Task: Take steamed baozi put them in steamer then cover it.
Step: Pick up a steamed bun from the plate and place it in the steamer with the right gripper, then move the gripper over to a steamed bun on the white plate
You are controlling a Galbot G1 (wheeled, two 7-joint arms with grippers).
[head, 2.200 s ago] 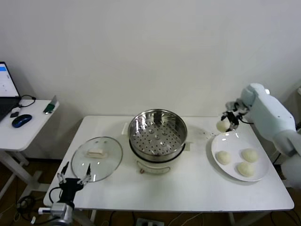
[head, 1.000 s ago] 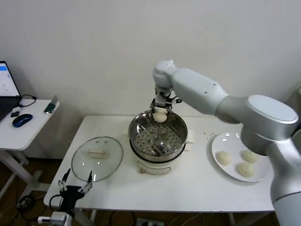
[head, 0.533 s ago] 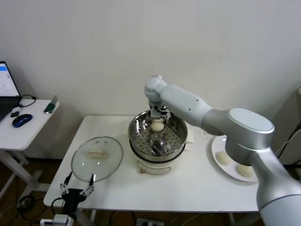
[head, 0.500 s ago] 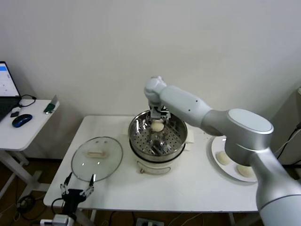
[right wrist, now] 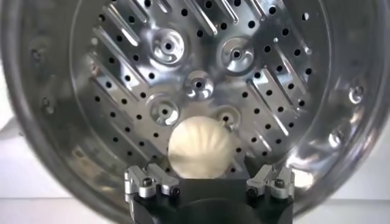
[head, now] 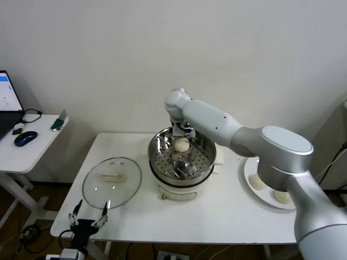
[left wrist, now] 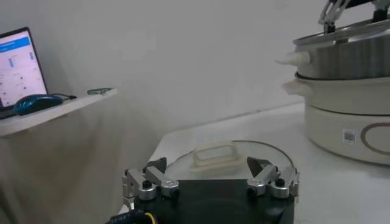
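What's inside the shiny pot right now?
One baozi sits on the holed tray inside the steamer, below the open right gripper. The tray hides whatever lies under it.

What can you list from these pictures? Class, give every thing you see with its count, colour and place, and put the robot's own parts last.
baozi in steamer: one, cream-white, on the perforated tray.
baozi on plate: at least two showing, cream-white, partly behind the right arm.
steamer: one, shiny steel on a cream base, table centre.
cover: one, clear glass with cream handle, flat on the table, on the steamer's left.
plate: one, white, table's right.
table: one, white.
side desk: one, white, far left, bearing a laptop and a blue mouse.
left gripper: open, low at the table's front edge.
right gripper: open, above the bun in the steamer.
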